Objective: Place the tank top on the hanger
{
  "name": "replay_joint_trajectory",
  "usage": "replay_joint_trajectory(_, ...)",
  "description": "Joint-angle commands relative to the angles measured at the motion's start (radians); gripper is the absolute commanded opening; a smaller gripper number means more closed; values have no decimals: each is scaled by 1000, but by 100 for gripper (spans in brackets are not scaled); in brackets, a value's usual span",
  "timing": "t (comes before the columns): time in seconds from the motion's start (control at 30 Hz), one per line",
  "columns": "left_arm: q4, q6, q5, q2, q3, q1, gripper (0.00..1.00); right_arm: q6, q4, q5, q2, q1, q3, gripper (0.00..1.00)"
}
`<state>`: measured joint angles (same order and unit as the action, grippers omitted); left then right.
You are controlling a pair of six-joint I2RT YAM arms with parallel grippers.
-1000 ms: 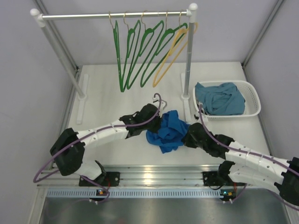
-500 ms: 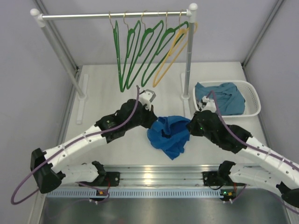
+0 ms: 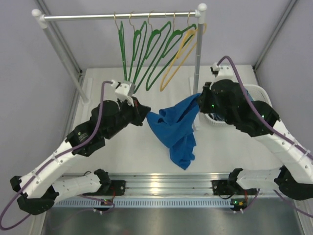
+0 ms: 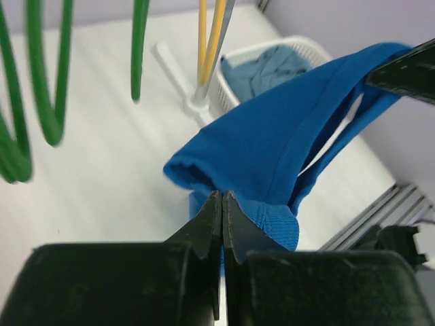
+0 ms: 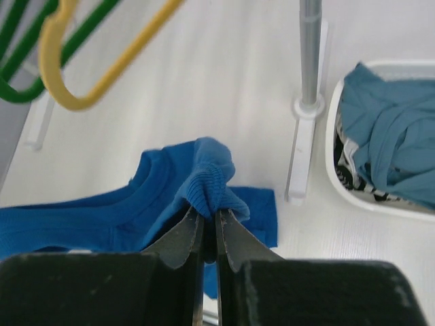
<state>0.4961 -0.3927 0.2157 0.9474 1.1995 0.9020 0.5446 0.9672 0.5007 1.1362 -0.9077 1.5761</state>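
The royal-blue tank top (image 3: 173, 128) hangs in the air between my two arms, its lower part drooping toward the table. My left gripper (image 3: 145, 113) is shut on its left edge, seen in the left wrist view (image 4: 222, 197) pinching blue fabric (image 4: 272, 142). My right gripper (image 3: 199, 99) is shut on a strap, seen in the right wrist view (image 5: 209, 214) with bunched ribbed fabric (image 5: 207, 183) between the jaws. Several green hangers (image 3: 142, 54) hang on the rail behind, above the left gripper.
A yellow hanger (image 3: 178, 58) hangs rightmost on the rail (image 3: 117, 16). The rack's right post (image 3: 197, 68) stands just behind the tank top. A white basket (image 3: 264, 105) with a teal-blue garment (image 5: 394, 136) sits at the right, under my right arm.
Both grippers have lifted the tank top off the table and moved apart and toward the rack, stretching it between them. It was bunched on the table before.
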Motion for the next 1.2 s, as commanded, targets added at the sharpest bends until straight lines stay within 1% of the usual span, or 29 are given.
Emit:
replay_joint_trajectory(0.0,-14,-3,56,-44,129,0,0,-100,74,73,69,-14,198,0)
replay_joint_trajectory(0.03,-17,2,60,-45,173,0,0,-110,85,81,109,-13,293,0)
replay_joint_trajectory(0.1,-19,9,79,-41,219,0,0,-141,126,104,154,-10,399,0)
replay_joint_trajectory(0.13,-21,12,85,-36,262,0,0,-164,140,110,201,-8,511,0)
replay_joint_trajectory(0.17,-22,15,93,-35,284,0,0,-173,168,120,227,-5,566,0)
replay_joint_trajectory(0.2,-24,18,96,-29,304,0,0,-185,179,124,250,-2,669,0)
replay_joint_trajectory(0.23,-24,18,96,-26,333,0,0,-202,194,128,291,1,714,0)
replay_joint_trajectory(0.3,-37,15,97,-27,348,0,0,-216,209,136,319,7,798,0)
replay_joint_trajectory(0.37,-44,8,100,-35,341,0,0,-216,206,136,327,9,796,0)
replay_joint_trajectory(0.4,-47,2,100,-47,328,0,0,-210,193,134,320,7,738,0)
replay_joint_trajectory(0.47,-47,-24,106,-80,258,0,0,-184,159,118,266,9,627,0)
replay_joint_trajectory(0.5,-51,-35,117,-94,224,0,0,-175,115,110,242,9,489,0)
replay_joint_trajectory(0.53,-57,-50,122,-110,145,0,0,-146,85,90,184,9,410,0)
replay_joint_trajectory(0.57,-65,-89,125,-142,97,0,0,-129,56,76,153,9,330,0)
replay_joint_trajectory(0.6,-79,-110,120,-159,-1,0,0,-95,3,65,89,10,162,0)
replay_joint_trajectory(0.63,-82,-135,114,-173,-50,0,0,-72,-25,55,59,9,74,0)
replay_joint_trajectory(0.67,-86,-193,111,-199,-102,0,0,-49,-53,26,30,9,-14,0)
replay_joint_trajectory(0.7,-99,-224,105,-214,-160,0,0,-29,-88,7,4,9,-192,1)
replay_joint_trajectory(0.73,-137,-259,91,-225,-290,0,0,16,-154,-35,-34,9,-282,1)
replay_joint_trajectory(0.77,-168,-334,79,-237,-360,0,0,40,-192,-57,-48,9,-365,1)
replay_joint_trajectory(0.8,-198,-369,67,-254,-494,0,0,61,-227,-83,-53,9,-510,1)
replay_joint_trajectory(0.83,-224,-411,51,-259,-559,0,0,96,-260,-143,-52,9,-575,0)
replay_joint_trajectory(0.87,-285,-479,41,-259,-616,0,0,112,-339,-168,-46,7,-634,0)
replay_joint_trajectory(0.9,-309,-507,33,-259,-667,2,0,127,-372,-189,-36,4,-730,0)
replay_joint_trajectory(0.93,-332,-534,21,-253,-745,2,0,147,-405,-217,-11,1,-767,0)
replay_joint_trajectory(0.97,-364,-579,11,-239,-776,2,0,153,-445,-226,3,-2,-793,0)
replay_joint_trajectory(1.03,-402,-609,-15,-228,-846,2,0,166,-467,-241,39,-13,-840,0)
replay_joint_trajectory(1.13,-406,-634,-33,-225,-879,8,0,173,-495,-248,54,-31,-861,4)
replay_joint_trajectory(1.17,-392,-634,-27,-243,-879,11,9,172,-499,-248,57,-39,-860,6)
